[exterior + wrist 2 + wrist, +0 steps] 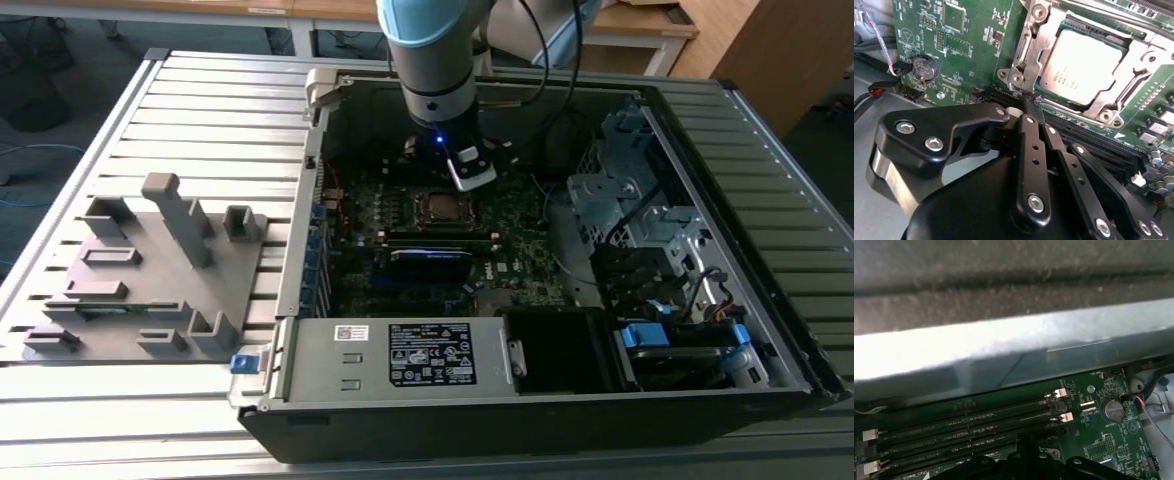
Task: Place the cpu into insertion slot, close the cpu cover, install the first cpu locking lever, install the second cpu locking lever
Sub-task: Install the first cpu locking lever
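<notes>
Your black gripper [1033, 104], fingers pinched narrow, sits at the corner of the thin silver metal cpu cover [1027, 52]. Inside that closed cover's window lies the dull silver-grey square cpu [1081, 65]; the locking levers look unfinished.

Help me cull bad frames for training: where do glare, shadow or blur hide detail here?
Exterior view: the computer case interior lies in shadow, the motherboard dim. Second wrist view: glare washes out the cpu top. First wrist view: a blown-out bright band crosses the blurred metal case wall, the memory slots beside it dark.
</notes>
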